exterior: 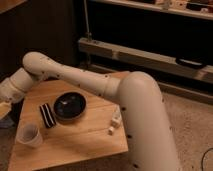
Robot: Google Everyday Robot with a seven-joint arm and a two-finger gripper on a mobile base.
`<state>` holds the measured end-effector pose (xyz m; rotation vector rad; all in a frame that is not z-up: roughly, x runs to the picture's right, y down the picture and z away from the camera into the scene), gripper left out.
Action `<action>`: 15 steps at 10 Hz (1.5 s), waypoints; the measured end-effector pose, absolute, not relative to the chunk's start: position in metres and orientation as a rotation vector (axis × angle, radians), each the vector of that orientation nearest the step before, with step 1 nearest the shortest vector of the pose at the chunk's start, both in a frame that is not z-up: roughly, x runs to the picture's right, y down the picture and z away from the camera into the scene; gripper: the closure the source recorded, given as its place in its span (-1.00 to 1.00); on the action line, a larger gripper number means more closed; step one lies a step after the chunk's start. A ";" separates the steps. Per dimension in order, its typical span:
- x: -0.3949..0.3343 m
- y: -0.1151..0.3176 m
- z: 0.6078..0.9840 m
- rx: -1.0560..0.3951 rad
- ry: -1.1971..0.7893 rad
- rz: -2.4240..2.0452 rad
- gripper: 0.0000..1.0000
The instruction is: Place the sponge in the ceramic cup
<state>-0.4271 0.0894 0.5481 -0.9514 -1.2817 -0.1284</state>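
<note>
My gripper [4,105] is at the far left edge of the camera view, beyond the left side of the wooden table [85,137], and is partly cut off. A bluish sponge [3,112] shows at its tip, held in the gripper. The white ceramic cup [29,135] stands upright on the table's front left corner, below and to the right of the gripper and apart from it. The arm [75,77] reaches across the back of the table.
A black bowl [70,106] sits mid-table with a black rectangular object [46,115] lying just left of it. A white tube [116,120] lies near the right edge. A dark shelf unit [150,50] stands behind, with carpet [192,135] to the right.
</note>
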 end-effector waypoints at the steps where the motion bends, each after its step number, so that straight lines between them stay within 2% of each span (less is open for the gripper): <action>1: -0.419 0.093 0.553 -0.943 -1.263 -0.114 0.89; 6: -0.394 0.107 0.591 -0.943 -1.212 -0.018 0.89; 14: -0.400 0.126 0.622 -1.027 -1.283 -0.001 0.89; 15: -0.400 0.128 0.624 -1.033 -1.291 -0.003 0.83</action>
